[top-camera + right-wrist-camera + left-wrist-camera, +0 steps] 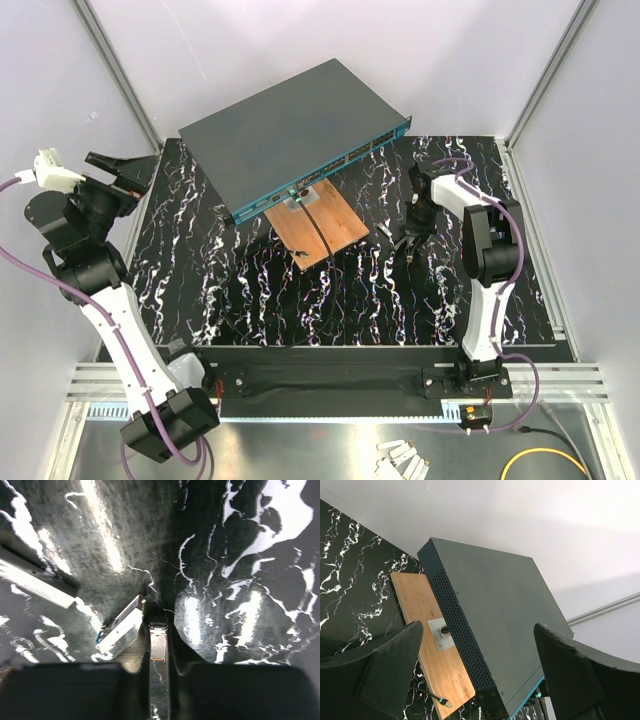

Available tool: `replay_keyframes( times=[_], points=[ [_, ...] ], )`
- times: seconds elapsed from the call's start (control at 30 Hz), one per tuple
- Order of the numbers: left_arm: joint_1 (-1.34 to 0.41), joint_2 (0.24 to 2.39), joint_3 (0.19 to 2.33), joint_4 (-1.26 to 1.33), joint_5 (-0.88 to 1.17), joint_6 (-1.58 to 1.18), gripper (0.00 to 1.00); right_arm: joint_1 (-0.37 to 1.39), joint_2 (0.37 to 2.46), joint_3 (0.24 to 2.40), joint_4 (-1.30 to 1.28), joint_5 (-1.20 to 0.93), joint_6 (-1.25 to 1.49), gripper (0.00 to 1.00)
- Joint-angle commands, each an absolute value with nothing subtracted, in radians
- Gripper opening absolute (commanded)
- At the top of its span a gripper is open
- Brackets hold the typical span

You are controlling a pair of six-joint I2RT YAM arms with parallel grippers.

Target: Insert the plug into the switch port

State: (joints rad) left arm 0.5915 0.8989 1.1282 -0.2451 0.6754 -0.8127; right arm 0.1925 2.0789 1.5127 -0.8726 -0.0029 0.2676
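Item 1, left fingers (pixel 118 165): spread fully apart, holding nothing and touching nothing, raised above the worktop's (pixel 250 290) far left corner.

Item 2, right fingers (pixel 408 240): lowered to the worktop right of centre. My right wrist view shows them (pixel 240 690) drawn in against both sides of a small metal plug (pixel 158 640) lying on the worktop, with no gap visible either side.

Item 3, switch (pixel 290 135): lies askew at the far edge of the worktop, towards the far left corner, with its teal port edge facing the near right.

Item 4, brown board (pixel 322 228): flat on the worktop, its far end underneath the switch.

Seen from my right wrist: the plug itself, a second metal piece (pixel 120 625) just beside it, and a pale strip (pixel 35 580) further off.

Seen only from my left wrist: the switch's perforated side wall (pixel 457 625).

Seen only from overhead: both arms together, well apart.
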Motion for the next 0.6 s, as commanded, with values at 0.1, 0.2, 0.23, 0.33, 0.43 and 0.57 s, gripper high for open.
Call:
replay_keyframes(
  times=[0.1, 0.2, 0.23, 0.33, 0.43, 0.57],
  points=[
    [0.595, 0.948, 1.192, -0.117, 0.867, -0.784, 0.99, 0.123, 1.889, 1.427, -0.746, -0.294, 0.262, 0.02],
    [0.592, 0.960, 1.238, -0.075, 0.925, -0.772, 0.99, 0.097, 1.728, 1.423, -0.655, -0.461, 0.252, 0.00],
    [0.589, 0.962, 1.250, -0.060, 0.936, -0.756, 0.99, 0.095, 1.667, 1.448, -0.631, -0.545, 0.245, 0.00],
    [0.549, 0.965, 1.305, -0.026, 0.969, -0.726, 0.99, 0.095, 1.596, 1.518, -0.573, -0.711, 0.281, 0.00],
    [0.480, 0.989, 1.351, -0.003, 1.020, -0.710, 0.99, 0.095, 1.485, 1.539, -0.420, -0.816, 0.369, 0.00],
    [0.332, 0.994, 1.339, 0.144, 1.038, -0.739, 0.99, 0.097, 1.413, 1.543, -0.226, -0.876, 0.511, 0.00]
  ],
)
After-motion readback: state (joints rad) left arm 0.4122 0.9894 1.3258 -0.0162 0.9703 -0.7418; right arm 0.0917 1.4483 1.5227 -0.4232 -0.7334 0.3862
